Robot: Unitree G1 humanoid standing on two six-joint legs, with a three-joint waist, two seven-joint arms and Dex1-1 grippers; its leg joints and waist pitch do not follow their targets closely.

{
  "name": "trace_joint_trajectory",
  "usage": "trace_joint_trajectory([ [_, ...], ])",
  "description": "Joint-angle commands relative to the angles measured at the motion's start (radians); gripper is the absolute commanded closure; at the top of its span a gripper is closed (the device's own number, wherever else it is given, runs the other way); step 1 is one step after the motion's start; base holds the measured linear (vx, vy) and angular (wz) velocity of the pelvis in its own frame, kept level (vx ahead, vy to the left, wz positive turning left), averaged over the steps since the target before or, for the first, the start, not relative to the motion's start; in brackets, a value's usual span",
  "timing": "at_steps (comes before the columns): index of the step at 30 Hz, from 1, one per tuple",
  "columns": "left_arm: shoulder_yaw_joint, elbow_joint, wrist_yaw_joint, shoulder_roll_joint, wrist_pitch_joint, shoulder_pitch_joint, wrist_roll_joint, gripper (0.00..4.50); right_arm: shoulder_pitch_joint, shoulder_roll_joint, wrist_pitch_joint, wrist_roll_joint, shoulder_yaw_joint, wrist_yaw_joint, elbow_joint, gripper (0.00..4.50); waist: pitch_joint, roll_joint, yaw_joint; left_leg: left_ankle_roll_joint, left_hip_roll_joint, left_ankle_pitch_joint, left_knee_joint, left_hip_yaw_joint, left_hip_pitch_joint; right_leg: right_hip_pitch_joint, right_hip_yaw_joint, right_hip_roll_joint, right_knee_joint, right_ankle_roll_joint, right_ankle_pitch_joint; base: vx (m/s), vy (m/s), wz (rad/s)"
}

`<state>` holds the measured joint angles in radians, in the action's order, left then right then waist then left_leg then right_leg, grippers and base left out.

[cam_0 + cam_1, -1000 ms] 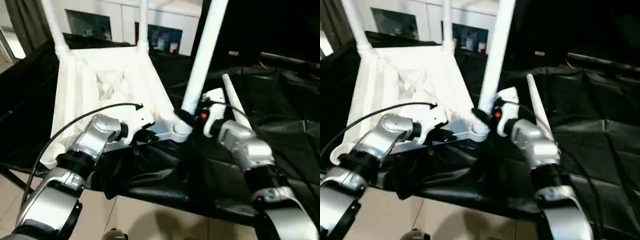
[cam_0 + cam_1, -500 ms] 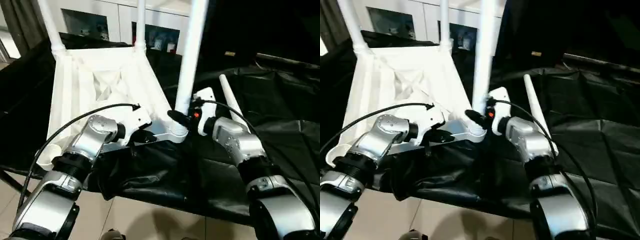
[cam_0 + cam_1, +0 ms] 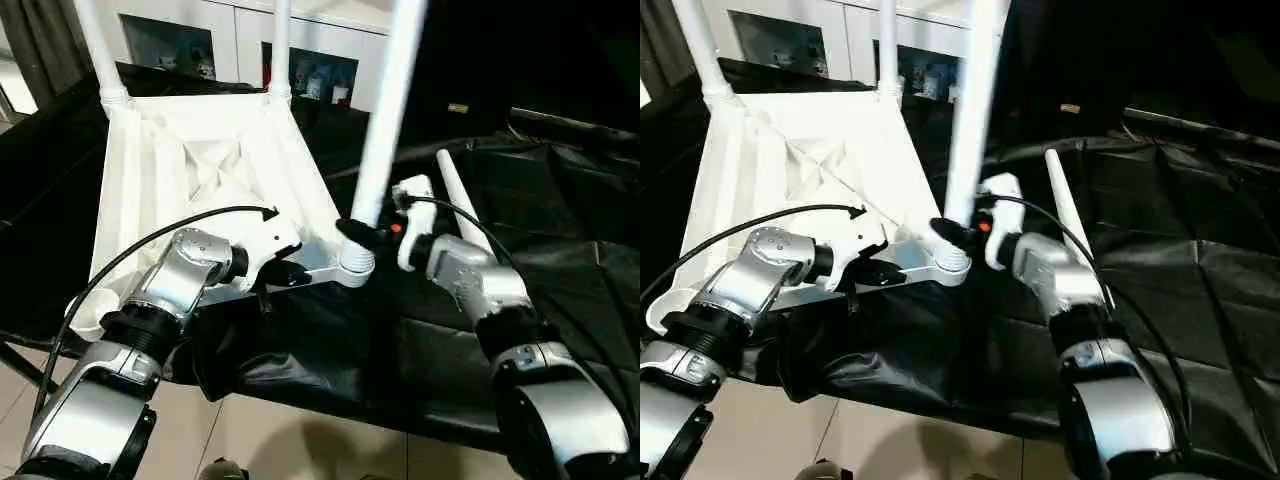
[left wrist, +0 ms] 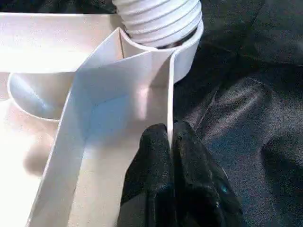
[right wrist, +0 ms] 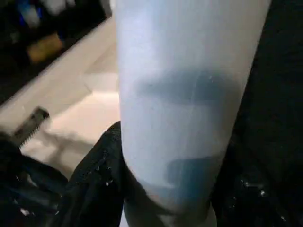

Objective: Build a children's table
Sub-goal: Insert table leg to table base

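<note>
Nearest the camera, two silver forearms reach out over a table draped in black cloth point(image 3: 560, 300). The left pincer point(image 4: 169, 137) is closed on a thin upright rib at the near edge of the upturned white table top point(image 3: 190, 170), its black fingertips point(image 4: 187, 142) pressed together with the rib between them, just beside the near right corner socket point(image 3: 352, 268). That socket has a ribbed white leg end sitting in it.

The right pincer point(image 3: 362, 234) is clamped around the lower part of that leg point(image 3: 385, 110), just above the socket; its black fingers point(image 5: 102, 179) wrap either side of the tube. The leg rises steeply from the socket and leans a little to the right.

The table top lies underside up on the cloth, its ribbed panels facing the camera and its near left corner hanging over the cloth's edge. A spare leg point(image 3: 462, 215) lies flat on the cloth just beyond the right forearm. At the far corners two more legs point(image 3: 98, 50) stand upright in their sockets. Behind them stands a white cabinet point(image 3: 250, 45) with glass doors.
</note>
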<state>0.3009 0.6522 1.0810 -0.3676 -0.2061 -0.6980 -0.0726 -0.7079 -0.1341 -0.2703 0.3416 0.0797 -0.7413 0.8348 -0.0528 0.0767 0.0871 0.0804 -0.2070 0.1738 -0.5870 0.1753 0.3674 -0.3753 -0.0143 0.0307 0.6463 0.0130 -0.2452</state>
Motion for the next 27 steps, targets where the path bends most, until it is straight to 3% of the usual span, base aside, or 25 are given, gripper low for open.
trace_joint_trajectory([
  [1, -0.005, 0.017, 0.015, 0.005, -0.005, 0.007, 0.020, 4.50, 0.062, -0.006, -0.004, 0.001, 0.024, 0.006, 0.032, 2.60, 0.065, -0.013, 0.008, -0.026, -0.030, 0.076, 0.061, -0.005, -0.018, 0.043, 0.035, 0.101, -0.063, 0.249, 0.127, 0.000, 0.000, 0.00],
  [4, -0.006, 0.026, 0.011, 0.006, -0.003, 0.000, 0.016, 4.50, 0.097, 0.008, 0.028, 0.007, 0.033, 0.001, 0.035, 2.60, 0.063, -0.012, 0.009, -0.022, -0.031, 0.089, 0.062, -0.005, -0.018, 0.041, 0.034, 0.102, -0.065, 0.252, 0.122, 0.000, 0.000, 0.00],
  [6, -0.007, 0.036, 0.005, 0.005, 0.002, -0.008, 0.012, 4.50, 0.128, 0.022, 0.077, 0.012, 0.042, 0.008, 0.037, 2.60, 0.063, -0.019, 0.011, -0.014, -0.032, 0.110, 0.064, -0.005, -0.020, 0.040, 0.035, 0.103, -0.068, 0.251, 0.103, 0.000, 0.000, 0.00],
  [10, -0.011, 0.049, -0.009, 0.005, 0.007, -0.019, 0.005, 4.50, 0.164, 0.035, 0.157, -0.002, 0.038, 0.010, 0.041, 2.60, 0.061, -0.020, 0.010, 0.000, -0.032, 0.143, 0.067, -0.007, -0.021, 0.038, 0.035, 0.103, -0.072, 0.250, 0.067, 0.000, 0.000, 0.00],
  [11, -0.012, 0.054, -0.013, 0.005, 0.011, -0.023, 0.003, 4.50, 0.175, 0.039, 0.185, -0.010, 0.034, 0.008, 0.036, 2.60, 0.061, -0.026, 0.011, 0.002, -0.032, 0.148, 0.068, -0.008, -0.021, 0.038, 0.035, 0.104, -0.072, 0.249, 0.061, 0.000, 0.000, 0.00],
  [13, -0.016, 0.067, -0.022, 0.007, 0.016, -0.034, -0.001, 4.50, 0.209, 0.045, 0.279, -0.039, 0.017, 0.004, 0.017, 2.60, 0.061, -0.026, 0.012, 0.006, -0.032, 0.160, 0.068, -0.009, -0.020, 0.037, 0.035, 0.104, -0.074, 0.244, 0.050, 0.000, 0.000, 0.00],
  [14, -0.016, 0.067, -0.022, 0.007, 0.016, -0.034, -0.001, 4.50, 0.209, 0.045, 0.279, -0.039, 0.017, 0.004, 0.017, 2.60, 0.061, -0.025, 0.012, 0.006, -0.031, 0.159, 0.068, -0.008, -0.020, 0.038, 0.036, 0.103, -0.075, 0.242, 0.053, 0.000, 0.000, 0.00],
  [16, -0.019, 0.085, -0.030, 0.011, 0.023, -0.049, -0.003, 4.50, 0.238, 0.056, 0.353, -0.040, 0.025, -0.003, 0.004, 2.60, 0.061, -0.025, 0.013, 0.001, -0.031, 0.164, 0.069, -0.009, -0.020, 0.038, 0.036, 0.103, -0.075, 0.241, 0.054, 0.000, 0.000, 0.00],
  [23, -0.020, 0.095, -0.032, 0.011, 0.030, -0.054, -0.005, 4.50, 0.260, 0.059, 0.408, -0.033, 0.031, -0.004, -0.003, 2.60, 0.060, -0.029, 0.017, -0.009, -0.032, 0.172, 0.071, -0.010, -0.020, 0.036, 0.036, 0.101, -0.076, 0.244, 0.049, 0.000, 0.000, 0.00],
  [25, -0.020, 0.095, -0.031, 0.010, 0.031, -0.054, -0.006, 4.50, 0.263, 0.055, 0.420, -0.045, 0.016, -0.010, -0.008, 2.60, 0.058, -0.029, 0.017, -0.007, -0.033, 0.182, 0.073, -0.010, -0.020, 0.035, 0.037, 0.102, -0.079, 0.241, 0.029, 0.000, 0.000, 0.00],
  [27, -0.018, 0.096, -0.026, 0.007, 0.036, -0.052, -0.007, 4.50, 0.260, 0.036, 0.434, -0.093, -0.034, -0.028, -0.020, 2.60, 0.058, -0.029, 0.017, -0.003, -0.033, 0.185, 0.073, -0.010, -0.019, 0.035, 0.036, 0.101, -0.080, 0.236, 0.018, 0.000, 0.000, 0.00],
])
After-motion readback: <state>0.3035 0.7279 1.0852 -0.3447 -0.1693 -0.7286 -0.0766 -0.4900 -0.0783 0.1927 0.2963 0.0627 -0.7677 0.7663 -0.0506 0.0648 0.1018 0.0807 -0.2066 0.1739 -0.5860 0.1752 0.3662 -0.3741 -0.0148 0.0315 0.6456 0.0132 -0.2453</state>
